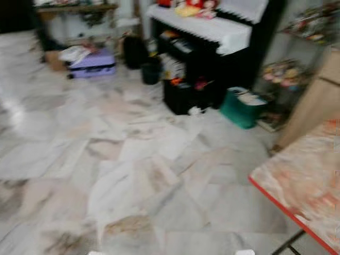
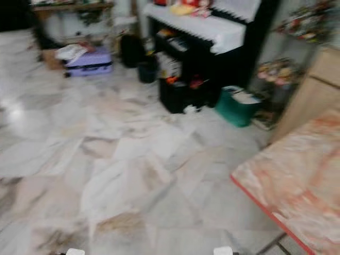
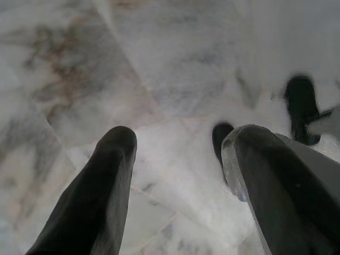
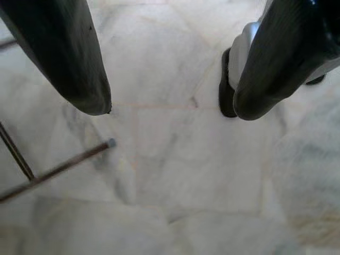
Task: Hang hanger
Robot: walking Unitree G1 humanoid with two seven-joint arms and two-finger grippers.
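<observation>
Marble floor point(image 1: 133, 159) spreads before you, blurred; beyond it a black piano point(image 1: 212, 48), with a green bin point(image 1: 241, 109) beside and a lilac suitcase point(image 1: 93, 64) well apart; left gripper point(image 3: 178, 154) and right gripper point(image 4: 172, 106) hang released, grasping nothing; hanger's whereabouts: you cannot tell

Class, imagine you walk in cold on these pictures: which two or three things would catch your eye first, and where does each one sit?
First the wide marble floor, pale tiles spreading across most of the head views. Next the black piano with a white cloth on top, at the far wall, with a green bin on the floor to its right. Then the red-edged patterned table jutting in at the near right. Both grippers, left and right, hang open above the tiles.
</observation>
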